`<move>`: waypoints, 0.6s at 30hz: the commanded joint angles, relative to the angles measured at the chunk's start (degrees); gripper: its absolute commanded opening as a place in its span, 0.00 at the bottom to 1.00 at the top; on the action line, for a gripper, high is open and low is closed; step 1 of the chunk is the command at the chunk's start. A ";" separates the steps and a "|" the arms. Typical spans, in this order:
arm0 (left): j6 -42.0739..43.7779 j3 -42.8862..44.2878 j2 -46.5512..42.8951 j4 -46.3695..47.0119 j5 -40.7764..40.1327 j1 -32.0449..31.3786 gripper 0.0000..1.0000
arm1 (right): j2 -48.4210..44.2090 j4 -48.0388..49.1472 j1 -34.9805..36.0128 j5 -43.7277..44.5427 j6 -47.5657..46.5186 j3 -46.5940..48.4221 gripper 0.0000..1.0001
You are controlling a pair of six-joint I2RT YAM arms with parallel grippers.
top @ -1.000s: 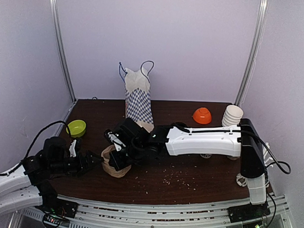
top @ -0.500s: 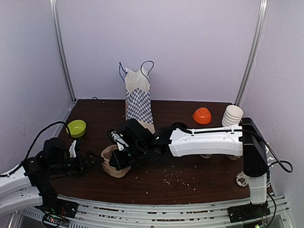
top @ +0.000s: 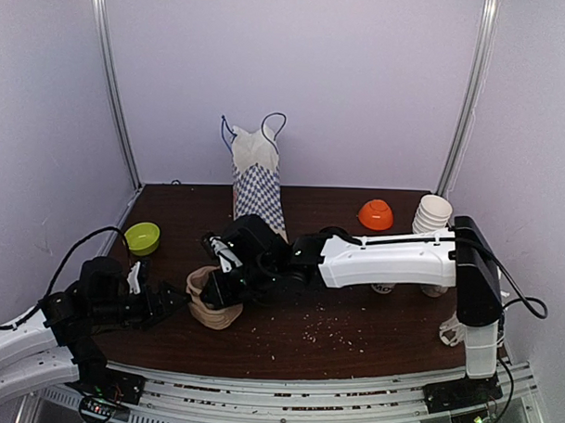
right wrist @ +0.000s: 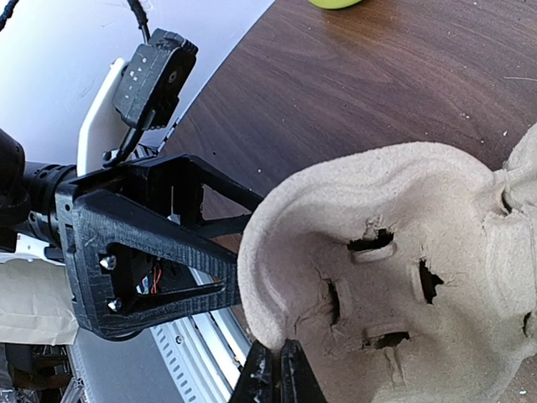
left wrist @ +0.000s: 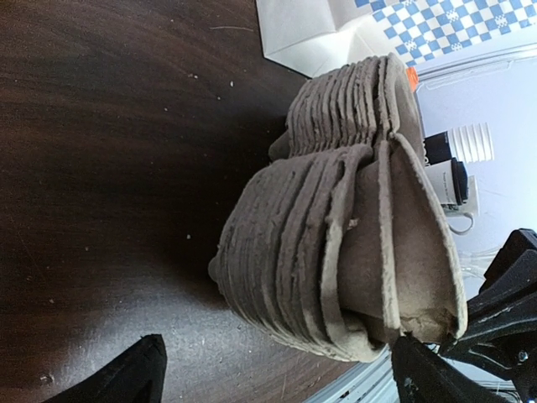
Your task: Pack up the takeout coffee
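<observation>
1 pulp carrier stack, R gripper pinching rim; cup print unreadable.

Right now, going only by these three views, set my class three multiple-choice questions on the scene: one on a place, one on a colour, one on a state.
1. Where on the table is the green bowl?
A) near the left edge
B) near the right edge
C) at the front, in the middle

2. What colour is the bowl beside the stack of paper cups?
A) blue
B) orange
C) black

3. How does the left gripper stand?
A) shut on a cup
B) shut on nothing
C) open, next to the stack of pulp cup carriers

Answers:
1 A: the top view shows the green bowl close to the table's left side.
2 B: the orange bowl lies just left of the cups at the back right.
3 C: in the left wrist view its fingers stand wide apart, the carriers ahead between them.
</observation>
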 commanded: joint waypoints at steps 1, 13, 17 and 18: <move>1.03 -0.37 0.87 0.34 -0.79 -0.20 0.97 | -2.85 3.98 -0.13 -2.49 0.32 0.24 0.00; 1.67 -0.29 2.49 0.27 -1.49 -0.22 0.97 | -7.06 -5.30 -0.15 2.90 -5.93 2.98 0.00; 1.82 0.13 1.79 -0.98 -1.94 -0.22 0.97 | -8.17 -8.01 -0.11 3.79 -8.23 4.31 0.00; 1.95 0.15 1.64 -1.13 -2.02 -0.22 0.97 | -8.50 -8.62 -0.14 3.94 -8.73 4.83 0.00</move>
